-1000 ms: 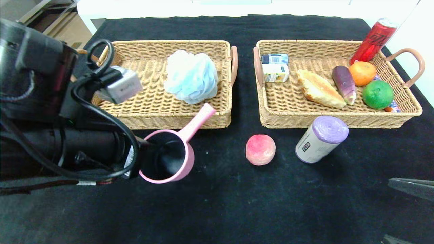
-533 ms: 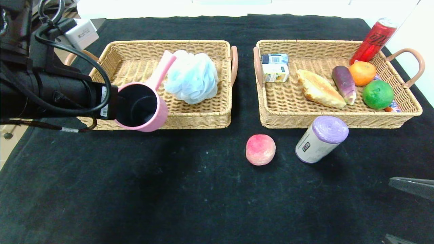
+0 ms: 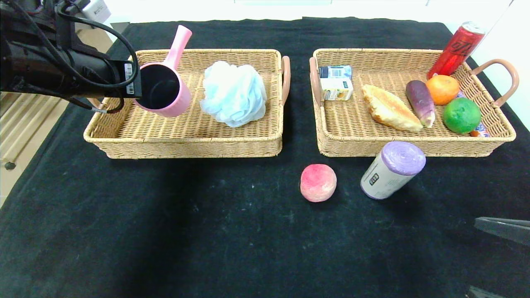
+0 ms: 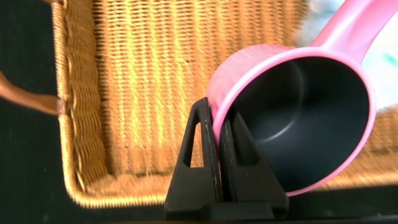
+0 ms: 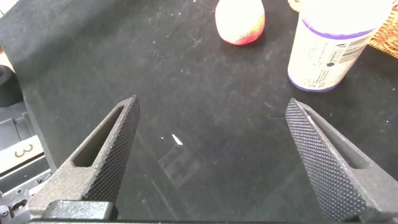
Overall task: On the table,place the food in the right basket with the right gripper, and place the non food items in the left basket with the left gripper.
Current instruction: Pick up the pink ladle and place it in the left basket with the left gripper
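My left gripper is shut on the rim of the pink pan. It holds the pan tilted above the far left part of the left basket, handle pointing up and away. The light-blue bath puff lies in that basket. The croissant and eggplant lie in the right basket. In front of it on the table sit the peach and the purple-ended roll. My right gripper hangs open at the near right, holding nothing.
The right basket also holds an orange, a green lime, two small cartons and a red can leaning at its far corner. The table's left edge runs close beside the left basket.
My left arm has carried the pink pan from in front of the left basket up and back over its far left part. The right gripper has not moved.
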Robot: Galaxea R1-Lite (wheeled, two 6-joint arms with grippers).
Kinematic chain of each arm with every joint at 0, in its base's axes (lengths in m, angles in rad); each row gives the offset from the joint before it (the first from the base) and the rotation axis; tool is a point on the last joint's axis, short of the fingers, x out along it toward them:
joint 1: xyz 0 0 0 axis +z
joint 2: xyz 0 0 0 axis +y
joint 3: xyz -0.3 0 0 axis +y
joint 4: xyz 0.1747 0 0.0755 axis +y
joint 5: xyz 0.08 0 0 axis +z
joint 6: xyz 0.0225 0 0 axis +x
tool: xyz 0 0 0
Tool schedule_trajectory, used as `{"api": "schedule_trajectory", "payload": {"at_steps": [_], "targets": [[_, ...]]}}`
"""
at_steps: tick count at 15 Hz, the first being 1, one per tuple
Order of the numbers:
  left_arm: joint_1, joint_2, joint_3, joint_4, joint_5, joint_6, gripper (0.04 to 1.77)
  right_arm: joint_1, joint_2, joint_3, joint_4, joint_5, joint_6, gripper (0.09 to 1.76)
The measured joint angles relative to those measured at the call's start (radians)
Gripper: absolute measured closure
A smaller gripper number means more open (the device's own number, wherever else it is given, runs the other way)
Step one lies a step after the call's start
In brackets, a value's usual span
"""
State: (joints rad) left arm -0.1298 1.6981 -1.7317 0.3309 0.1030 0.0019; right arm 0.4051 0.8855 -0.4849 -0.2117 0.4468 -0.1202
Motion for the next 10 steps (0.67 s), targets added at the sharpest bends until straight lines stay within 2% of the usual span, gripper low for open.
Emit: {"api": "schedule_trajectory", "payload": {"at_steps": [4, 7, 10], "targets": [[0.04, 0.098, -0.039, -0.137, -0.004, -0.001, 1.66, -0.002, -0.001, -0.003, -0.003, 0.0, 0.0, 0.14], [0.066, 0.139, -0.048, -0.184, -0.046, -0.002, 1.66, -0.002, -0.003, -0.005, -0.004, 0.0, 0.001, 0.14], [0.073, 0.153, -0.048, -0.197, -0.054, -0.002, 1.66, -0.003, -0.008, -0.006, -0.003, 0.0, 0.002, 0.14]]}}
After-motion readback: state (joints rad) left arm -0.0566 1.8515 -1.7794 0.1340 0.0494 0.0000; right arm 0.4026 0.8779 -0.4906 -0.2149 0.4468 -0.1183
